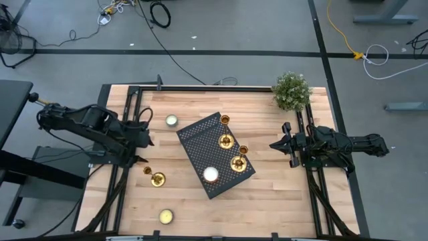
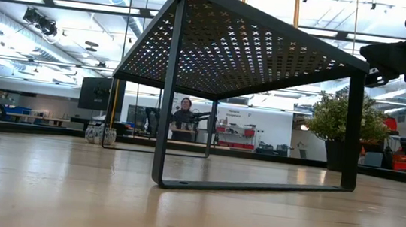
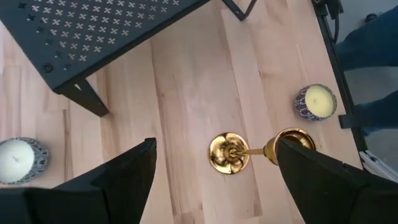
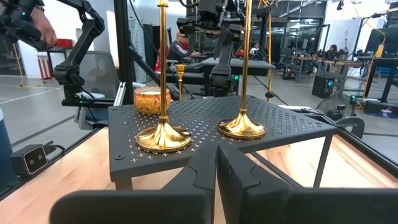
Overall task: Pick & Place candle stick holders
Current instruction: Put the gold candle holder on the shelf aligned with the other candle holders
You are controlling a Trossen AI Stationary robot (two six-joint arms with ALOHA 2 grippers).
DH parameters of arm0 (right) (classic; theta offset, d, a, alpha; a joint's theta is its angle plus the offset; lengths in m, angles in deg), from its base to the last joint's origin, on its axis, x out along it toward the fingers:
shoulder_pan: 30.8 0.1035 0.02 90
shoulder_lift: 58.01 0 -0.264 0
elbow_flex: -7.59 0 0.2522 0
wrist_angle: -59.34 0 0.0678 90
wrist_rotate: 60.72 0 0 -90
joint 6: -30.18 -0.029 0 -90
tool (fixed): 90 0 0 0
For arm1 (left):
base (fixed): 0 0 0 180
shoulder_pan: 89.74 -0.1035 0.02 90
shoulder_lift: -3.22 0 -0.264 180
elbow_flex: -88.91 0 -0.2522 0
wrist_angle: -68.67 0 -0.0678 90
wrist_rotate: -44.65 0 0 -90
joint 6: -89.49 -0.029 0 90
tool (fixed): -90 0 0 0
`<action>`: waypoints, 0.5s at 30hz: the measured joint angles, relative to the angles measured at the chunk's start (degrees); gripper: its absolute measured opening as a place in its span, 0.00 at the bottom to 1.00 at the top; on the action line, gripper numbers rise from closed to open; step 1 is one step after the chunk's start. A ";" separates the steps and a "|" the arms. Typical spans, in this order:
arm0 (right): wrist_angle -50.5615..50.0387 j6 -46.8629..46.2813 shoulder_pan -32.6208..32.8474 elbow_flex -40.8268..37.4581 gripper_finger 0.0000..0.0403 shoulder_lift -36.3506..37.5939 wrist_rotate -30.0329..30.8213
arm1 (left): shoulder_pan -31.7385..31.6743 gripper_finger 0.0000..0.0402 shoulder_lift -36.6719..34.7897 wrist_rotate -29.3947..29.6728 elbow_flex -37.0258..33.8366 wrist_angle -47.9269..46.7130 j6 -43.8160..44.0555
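Note:
One gold candle stick holder (image 1: 158, 179) stands on its round base (image 3: 229, 152) on the bare wood at the table's left, cup (image 3: 291, 140) up. My left gripper (image 1: 138, 159) hangs open above it, a little toward the far left; in the wrist view its fingers (image 3: 214, 152) stand to either side of the holder without touching. Two more holders (image 4: 163, 134) (image 4: 241, 127) stand upright on the black perforated stand (image 1: 200, 144) in the middle. My right gripper (image 1: 274, 144) waits shut and level at the table's right edge, empty (image 4: 216, 168).
A white candle (image 1: 210, 175) sits on the stand's near end. Two tealights (image 1: 172, 120) (image 1: 166, 215) lie on the wood at the left. A potted plant (image 1: 292, 90) stands at the far right corner. Bare wood lies along the near edge.

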 joint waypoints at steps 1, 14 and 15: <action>0.01 -0.01 -0.01 0.00 0.04 0.00 0.01 | 0.44 0.83 0.05 -0.02 0.00 0.00 0.11; 0.02 -0.02 0.00 0.00 0.04 0.00 0.01 | 7.52 0.83 1.05 -2.10 0.00 1.76 0.29; 0.02 0.00 0.00 0.00 0.04 0.00 0.00 | 8.08 0.83 1.48 -2.11 0.00 2.07 0.48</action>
